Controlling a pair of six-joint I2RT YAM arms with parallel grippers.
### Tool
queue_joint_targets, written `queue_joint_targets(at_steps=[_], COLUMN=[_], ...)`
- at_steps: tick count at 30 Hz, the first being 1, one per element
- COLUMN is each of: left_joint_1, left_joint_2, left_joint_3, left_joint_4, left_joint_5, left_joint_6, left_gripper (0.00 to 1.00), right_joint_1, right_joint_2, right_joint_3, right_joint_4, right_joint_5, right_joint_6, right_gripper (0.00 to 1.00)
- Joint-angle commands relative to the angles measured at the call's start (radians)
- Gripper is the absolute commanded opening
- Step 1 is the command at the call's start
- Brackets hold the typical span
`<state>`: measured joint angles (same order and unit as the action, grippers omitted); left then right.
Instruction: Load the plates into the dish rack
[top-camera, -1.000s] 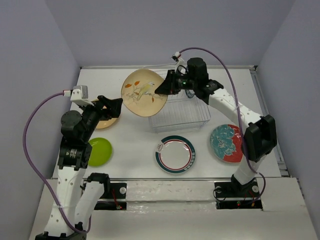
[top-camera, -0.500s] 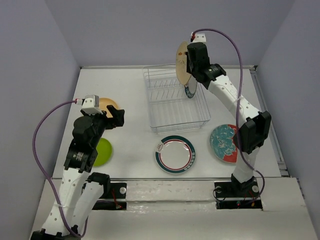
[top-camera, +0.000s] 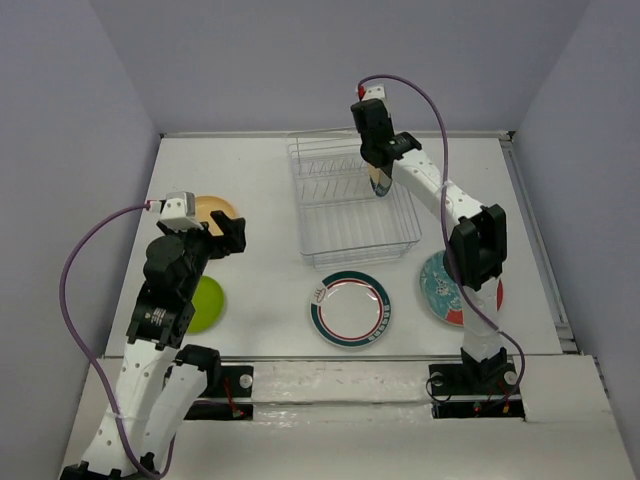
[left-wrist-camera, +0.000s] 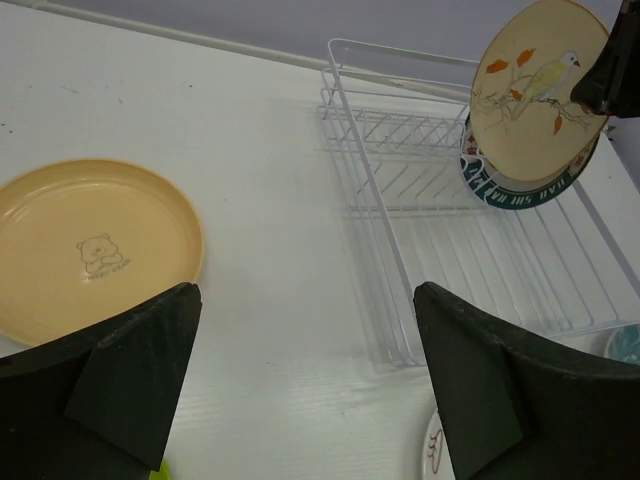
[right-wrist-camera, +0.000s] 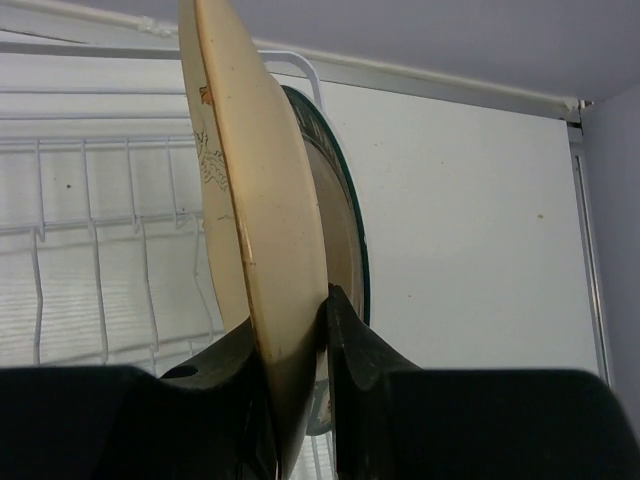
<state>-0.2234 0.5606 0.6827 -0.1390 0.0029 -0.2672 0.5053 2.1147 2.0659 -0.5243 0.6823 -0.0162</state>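
My right gripper (top-camera: 374, 168) is shut on the rim of the cream bird-and-branch plate (left-wrist-camera: 538, 85). It holds the plate upright over the far right of the dish rack (top-camera: 350, 210). In the right wrist view the fingers (right-wrist-camera: 350, 340) pinch the cream plate (right-wrist-camera: 245, 190), which stands just in front of the dark-rimmed plate (right-wrist-camera: 345, 230) upright in the rack. My left gripper (top-camera: 225, 232) is open and empty, beside the orange-tan plate (top-camera: 205, 209). The lime green plate (top-camera: 205, 303), the white teal-red-rimmed plate (top-camera: 350, 308) and the teal-and-red floral plate (top-camera: 445, 285) lie flat on the table.
The rack's near rows of tines (left-wrist-camera: 520, 270) hold nothing. The back wall runs just behind the rack. My right arm crosses over the floral plate. The table's raised right edge (top-camera: 535, 230) lies right of the rack.
My right gripper swung the cream plate from face-up at the rack's far left to upright at its far right, down beside the dark-rimmed plate. My left arm shifted slightly, then stayed still.
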Motion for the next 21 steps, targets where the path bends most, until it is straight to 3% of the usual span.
queue_joint_targets(at_steps=[1, 11, 13, 16, 21], left_joint_1=[-0.004, 0.056, 0.070, 0.099, 0.147], left_joint_2=[0.008, 0.122, 0.134, 0.163, 0.216], left_joint_3=[0.012, 0.034, 0.038, 0.040, 0.046], left_joint_4=[0.029, -0.037, -0.040, -0.047, -0.056], left_joint_5=[-0.076, -0.213, -0.219, -0.236, -0.233], left_joint_6=[0.002, -0.030, -0.043, -0.053, -0.070], left_gripper=[0.99, 0.99, 0.99, 0.99, 0.99], right_joint_1=[0.004, 0.004, 0.004, 0.004, 0.004], right_joint_2=[-0.058, -0.056, -0.055, -0.068, -0.099], right_joint_3=[0.054, -0.061, -0.056, -0.032, 0.011], right_joint_4=[0.122, 0.119, 0.119, 0.119, 0.119], right_joint_5=[0.063, -0.035, -0.047, -0.067, -0.131], right_joint_6=[-0.019, 0.091, 0.085, 0.084, 0.068], right_gripper=[0.07, 0.10, 0.20, 0.42, 0.64])
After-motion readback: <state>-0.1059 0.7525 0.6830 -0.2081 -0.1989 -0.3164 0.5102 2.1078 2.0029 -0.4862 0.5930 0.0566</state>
